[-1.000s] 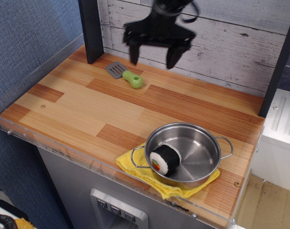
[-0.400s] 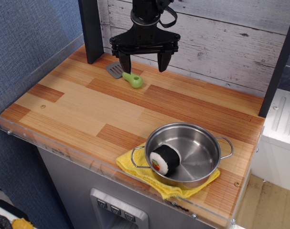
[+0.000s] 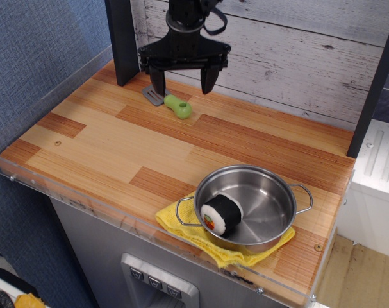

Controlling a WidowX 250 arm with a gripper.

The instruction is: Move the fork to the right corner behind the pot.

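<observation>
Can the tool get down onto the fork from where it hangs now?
Probably yes. The tool hangs open just above the fork, its fingers spread wide. Nothing lies on the wood beside the fork; the pot and its sushi roll sit far off at the front.

whitewashed plank wall (image 3: 297,51) behind, blue fabric panel (image 3: 34,45) left, black post (image 3: 122,38).

The pot (image 3: 253,208) rests on a cloth (image 3: 207,242) at the counter (image 3: 104,147) front right; a sushi roll (image 3: 221,215) lies inside. The fork (image 3: 172,104) lies far behind-left of the pot, under the hand (image 3: 181,80).
</observation>
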